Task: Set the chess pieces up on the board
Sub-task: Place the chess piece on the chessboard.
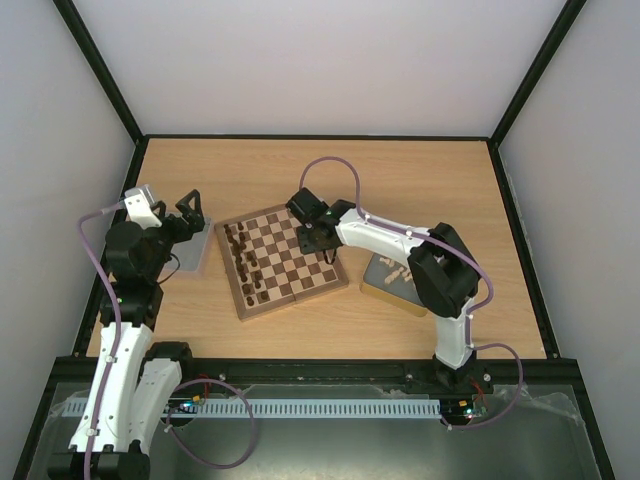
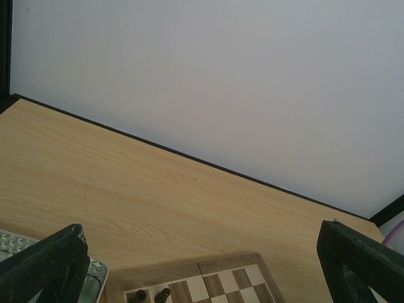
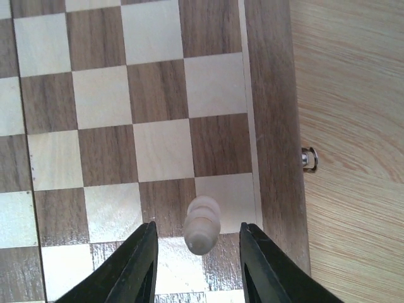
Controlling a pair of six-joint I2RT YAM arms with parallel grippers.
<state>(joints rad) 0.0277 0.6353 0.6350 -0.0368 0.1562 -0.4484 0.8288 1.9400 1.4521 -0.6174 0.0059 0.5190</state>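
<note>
Right claw [image 3: 198, 228], released, straddles a pale piece [image 3: 202, 218] at the board [image 3: 274, 126] edge; any sideways drift could knock it over.

- The board [image 1: 295, 255] is bare over its middle and right files, so those squares can be reached from above.
- Dark pieces [image 1: 245, 262] crowd the two files along its left edge, with only tight gaps between them.
- The right end effector [image 3: 199, 226] has its fingers spread about a pale piece [image 3: 202, 222], with a gap on each side.
- The right arm [image 1: 375, 232] reaches over the right tin [image 1: 380, 290], barring that side.
- The left end effector [image 1: 188, 208], fingers wide apart, hangs over the left tin [image 1: 192, 262].
- The far tabletop [image 1: 400, 170] lies open.
</note>
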